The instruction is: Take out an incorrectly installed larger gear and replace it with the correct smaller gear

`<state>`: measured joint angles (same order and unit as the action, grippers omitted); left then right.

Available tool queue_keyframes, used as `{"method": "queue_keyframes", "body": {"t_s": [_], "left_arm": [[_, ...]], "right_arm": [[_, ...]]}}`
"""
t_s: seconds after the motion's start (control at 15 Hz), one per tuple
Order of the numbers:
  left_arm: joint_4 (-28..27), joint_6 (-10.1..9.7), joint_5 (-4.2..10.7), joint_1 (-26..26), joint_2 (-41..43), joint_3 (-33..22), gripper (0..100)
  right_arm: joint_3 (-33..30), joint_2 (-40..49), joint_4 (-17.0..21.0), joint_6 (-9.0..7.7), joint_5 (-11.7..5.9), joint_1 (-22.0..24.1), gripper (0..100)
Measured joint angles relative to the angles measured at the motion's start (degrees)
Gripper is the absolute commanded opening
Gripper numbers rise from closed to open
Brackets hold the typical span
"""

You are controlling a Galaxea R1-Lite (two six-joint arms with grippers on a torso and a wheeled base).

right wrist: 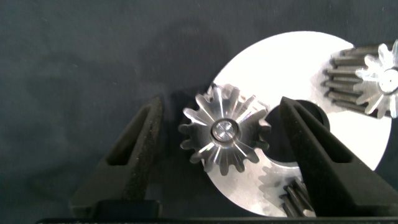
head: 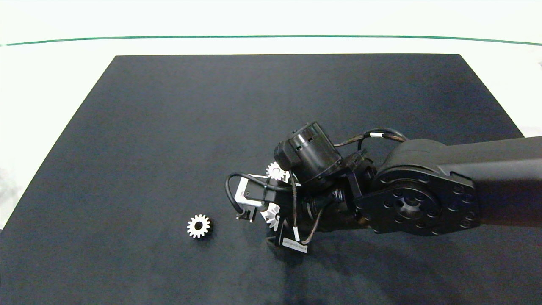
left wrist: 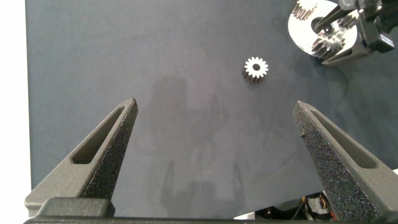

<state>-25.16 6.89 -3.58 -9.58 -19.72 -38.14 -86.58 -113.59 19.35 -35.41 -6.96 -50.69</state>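
The right arm (head: 423,186) reaches in from the mat's right edge, wrist bent down, the right gripper (right wrist: 217,134) with fingers spread. The left gripper (left wrist: 214,143) hangs above the mat, fingers wide apart.

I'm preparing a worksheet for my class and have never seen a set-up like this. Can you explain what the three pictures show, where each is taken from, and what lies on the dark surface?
A two-armed robot works at a black mat. One picture looks down from above; the other two come from cameras on each wrist.

The right gripper is open, its fingers on either side of a gear seated on a pin of a round silver plate that carries other gears. It holds nothing yet.

The left gripper hangs open above bare mat. A loose gear lies alone on the mat.
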Motion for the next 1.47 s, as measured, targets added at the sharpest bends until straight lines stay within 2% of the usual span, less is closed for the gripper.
{"method": "queue_keyframes", "body": {"t_s": [0.2, 1.13, 1.47], "left_arm": [[-0.02, 0.09, 0.00, 0.00, 0.18, -0.06, 100], [0.00, 0.09, 0.00, 0.00, 0.62, 0.11, 100], [-0.02, 0.11, 0.01, 0.00, 0.66, 0.09, 100]], "right_arm": [[0.13, -0.35, 0.05, -1.27, -0.39, 0.00, 64], [0.33, -0.61, 0.00, -1.27, -0.37, 0.02, 36], [0.85, -0.40, -0.11, -1.16, -0.41, 0.11, 31]]}}
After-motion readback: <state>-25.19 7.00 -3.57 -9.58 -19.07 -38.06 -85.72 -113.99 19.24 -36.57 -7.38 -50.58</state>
